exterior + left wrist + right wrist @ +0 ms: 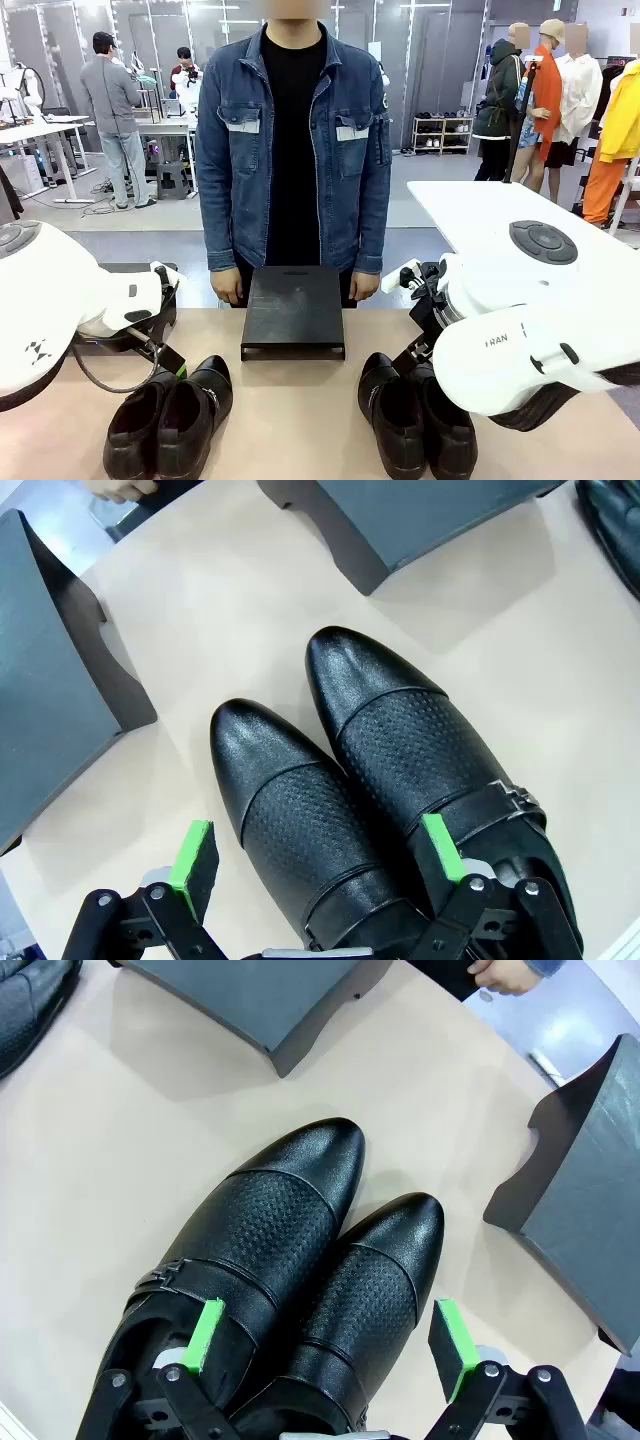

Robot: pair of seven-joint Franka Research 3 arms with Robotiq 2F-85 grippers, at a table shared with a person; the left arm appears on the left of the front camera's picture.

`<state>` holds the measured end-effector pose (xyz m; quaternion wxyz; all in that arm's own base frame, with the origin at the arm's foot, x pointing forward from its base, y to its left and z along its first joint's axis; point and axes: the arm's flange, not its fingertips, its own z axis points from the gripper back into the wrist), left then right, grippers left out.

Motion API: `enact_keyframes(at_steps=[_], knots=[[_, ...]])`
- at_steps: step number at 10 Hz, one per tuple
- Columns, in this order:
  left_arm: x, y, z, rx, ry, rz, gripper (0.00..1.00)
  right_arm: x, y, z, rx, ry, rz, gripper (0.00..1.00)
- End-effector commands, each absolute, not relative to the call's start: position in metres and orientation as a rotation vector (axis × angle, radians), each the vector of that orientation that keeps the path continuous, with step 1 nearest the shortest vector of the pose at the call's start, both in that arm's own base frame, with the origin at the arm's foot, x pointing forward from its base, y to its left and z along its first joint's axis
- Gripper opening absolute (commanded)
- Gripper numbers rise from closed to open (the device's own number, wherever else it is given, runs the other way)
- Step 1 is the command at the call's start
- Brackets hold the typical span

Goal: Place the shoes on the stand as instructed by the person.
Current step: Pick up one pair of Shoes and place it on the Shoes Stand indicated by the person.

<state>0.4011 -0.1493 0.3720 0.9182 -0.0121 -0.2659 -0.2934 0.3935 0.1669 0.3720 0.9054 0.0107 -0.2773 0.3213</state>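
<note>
Past my beige table point(290, 425) I see a person in a grey jacket point(110, 100) standing by a white workbench point(40, 129), and a low shelf rack point(442, 135) far off.

Bright even light, soft shadows, sheen on the shoes point(400, 740), wide-angle distortion at wrist-view edges

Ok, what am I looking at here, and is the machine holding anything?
Two white robot arms, the left arm and the right arm, share a table with a person opposite. The wide picture looks across the table from between the arms. The other two come from cameras on each wrist, looking along that arm's pincer. On the table lie a left pair and a right pair of black shoes and a dark stand. The left pincer and right pincer each hang open over a shoe; nothing is held.
</note>
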Motion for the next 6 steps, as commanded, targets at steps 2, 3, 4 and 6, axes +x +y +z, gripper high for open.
enact_keyframes(at_steps=[2, 3, 4, 6], knots=[[0.4010, -0.1496, 0.3720, -0.025, -0.547, -0.604, 1.00, 0.3935, 0.1669, 0.3720, 0.022, -0.573, 0.664, 1.00], [0.4010, -0.1496, 0.3720, -0.025, -0.547, -0.604, 1.00, 0.3935, 0.1669, 0.3720, 0.022, -0.573, 0.664, 1.00], [0.4010, -0.1496, 0.3720, -0.025, -0.547, -0.604, 1.00, 0.3935, 0.1669, 0.3720, 0.022, -0.573, 0.664, 1.00], [0.4010, -0.1496, 0.3720, -0.025, -0.547, -0.604, 1.00, 0.3935, 0.1669, 0.3720, 0.022, -0.573, 0.664, 1.00]])
